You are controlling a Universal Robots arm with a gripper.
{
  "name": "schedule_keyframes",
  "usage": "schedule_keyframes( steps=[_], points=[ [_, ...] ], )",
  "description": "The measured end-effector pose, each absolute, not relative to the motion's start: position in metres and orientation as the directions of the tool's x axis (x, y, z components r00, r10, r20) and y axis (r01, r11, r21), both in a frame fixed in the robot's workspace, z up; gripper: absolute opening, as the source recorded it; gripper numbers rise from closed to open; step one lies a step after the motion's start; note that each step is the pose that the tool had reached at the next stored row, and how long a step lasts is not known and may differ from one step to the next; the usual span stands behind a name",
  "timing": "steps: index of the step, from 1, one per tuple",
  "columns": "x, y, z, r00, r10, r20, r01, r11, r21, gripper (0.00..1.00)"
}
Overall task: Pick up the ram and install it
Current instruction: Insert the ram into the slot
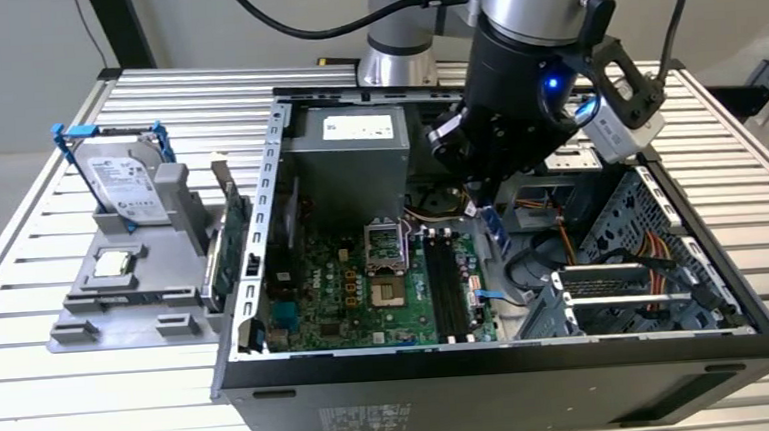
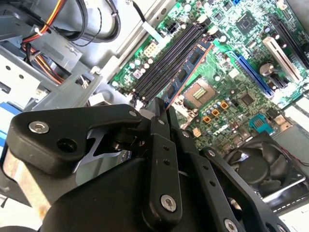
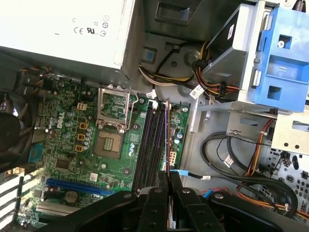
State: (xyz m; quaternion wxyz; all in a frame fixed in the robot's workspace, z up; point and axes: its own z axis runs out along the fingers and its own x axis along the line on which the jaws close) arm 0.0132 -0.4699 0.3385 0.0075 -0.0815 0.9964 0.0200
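My gripper [image 1: 484, 197] hangs inside the open computer case [image 1: 250, 314], shut on the ram [image 1: 495, 225]. The ram is a thin stick with dark chips [image 2: 186, 72], held near its middle between the black fingertips [image 2: 159, 110]. Seen edge-on in the first wrist view, the ram [image 3: 167, 137] runs parallel to the black memory slots [image 3: 150, 145] and above them. The slots [image 2: 166, 58] lie beside the processor socket [image 2: 200, 92] on the green motherboard [image 1: 323, 309]. Whether the stick touches a slot I cannot tell.
A silver hard drive with blue rails [image 1: 129, 181] stands on a grey fixture [image 1: 117, 312] at the exterior view's left, beside a green card with a bracket [image 1: 233, 250]. In the case are a power supply [image 1: 348, 153], drive cage [image 1: 632, 220], cables [image 3: 227, 154] and fan [image 2: 256, 166].
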Motion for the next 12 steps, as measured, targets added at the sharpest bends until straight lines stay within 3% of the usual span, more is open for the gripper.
schedule_keyframes(
  steps=[12],
  points=[
    [0.0132,-0.4699,0.3349,-0.991,-0.134,-0.016,-0.134,0.99,0.035,0.0]
  ],
)
